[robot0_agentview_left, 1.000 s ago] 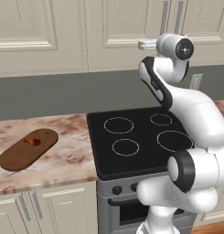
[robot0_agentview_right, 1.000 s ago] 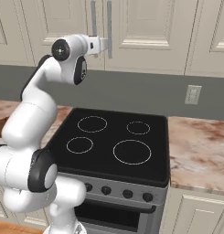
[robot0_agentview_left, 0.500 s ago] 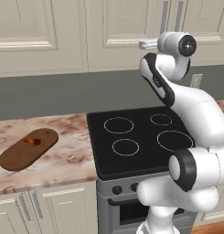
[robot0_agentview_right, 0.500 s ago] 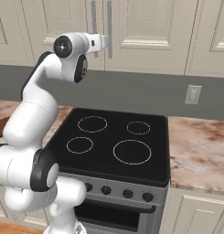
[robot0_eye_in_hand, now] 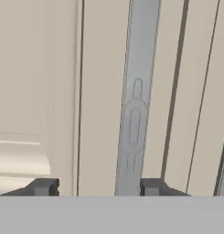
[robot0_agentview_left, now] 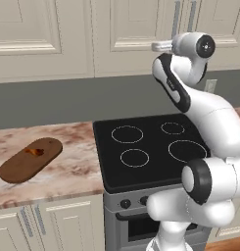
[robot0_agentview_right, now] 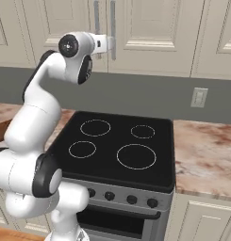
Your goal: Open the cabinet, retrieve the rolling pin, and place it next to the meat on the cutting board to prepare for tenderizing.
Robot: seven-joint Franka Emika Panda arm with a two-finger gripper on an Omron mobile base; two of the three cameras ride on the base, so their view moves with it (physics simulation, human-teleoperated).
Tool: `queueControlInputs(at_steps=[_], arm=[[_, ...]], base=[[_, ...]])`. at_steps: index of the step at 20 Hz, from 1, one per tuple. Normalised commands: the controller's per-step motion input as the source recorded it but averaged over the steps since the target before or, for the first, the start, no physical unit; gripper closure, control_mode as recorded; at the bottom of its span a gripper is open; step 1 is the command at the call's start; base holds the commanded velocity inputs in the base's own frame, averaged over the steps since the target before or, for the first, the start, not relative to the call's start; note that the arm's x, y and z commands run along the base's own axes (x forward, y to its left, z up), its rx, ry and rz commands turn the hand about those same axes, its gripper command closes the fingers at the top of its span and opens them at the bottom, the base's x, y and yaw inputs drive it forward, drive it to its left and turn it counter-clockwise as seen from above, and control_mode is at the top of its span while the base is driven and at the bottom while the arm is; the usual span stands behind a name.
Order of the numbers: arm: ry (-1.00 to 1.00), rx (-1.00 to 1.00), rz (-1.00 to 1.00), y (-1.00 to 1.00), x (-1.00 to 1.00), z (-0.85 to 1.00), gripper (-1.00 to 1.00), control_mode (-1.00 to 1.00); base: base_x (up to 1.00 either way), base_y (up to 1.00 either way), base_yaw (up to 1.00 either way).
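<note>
The fingers [robot0_eye_in_hand: 45,187] are standing apart, straddling the cabinet [robot0_agentview_left: 136,29] handle [robot0_eye_in_hand: 134,114]; centre the bar, clamp squarely, pull outward; the doors are shut, rolling pin hidden.

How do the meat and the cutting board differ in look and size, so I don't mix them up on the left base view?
Size: the cutting board is long and far larger; the meat is a small lump.
Colour: the board is dark brown, the meat reddish-orange.
Shape: the board is a smooth oval, the meat irregular.
Shared: both are on the counter left of the stove, the meat resting on the board.
</note>
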Motion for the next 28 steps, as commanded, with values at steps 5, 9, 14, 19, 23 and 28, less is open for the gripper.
queueControlInputs(at_steps=[5, 9, 14, 19, 23, 28], arm=[[0.00, 0.09, 0.02, -0.44, 0.00, 0.00, 1.00, -1.00], [0.00, 0.08, 0.01, -0.34, 0.03, 0.00, 1.00, -1.00], [0.00, 0.04, 0.00, -0.06, 0.10, 0.00, 1.00, -1.00], [0.00, 0.00, 0.01, 0.11, 0.02, 0.00, 1.00, -1.00], [0.00, 0.00, 0.04, 0.18, 0.00, 0.00, 1.00, -1.00], [0.03, 0.00, 0.03, 0.14, 0.02, 0.00, 1.00, -1.00]], base=[[0.00, 0.00, 0.00], [0.00, 0.00, 0.00], [0.00, 0.00, 0.00], [0.00, 0.00, 0.00], [0.00, 0.00, 0.00], [0.00, 0.00, 0.00]])
